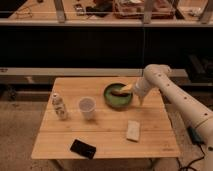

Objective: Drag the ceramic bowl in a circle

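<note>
The end effector (132,91) is at the rim of the green ceramic bowl (116,99). The bowl sits on the bench (100,135), near a cup (87,107).

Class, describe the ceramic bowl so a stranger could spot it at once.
Start at the wooden table and look toward its far edge, where the end effector hangs. Right beside it sits the bowl: round, green, dark-rimmed, wider than the white cup nearby.
</note>
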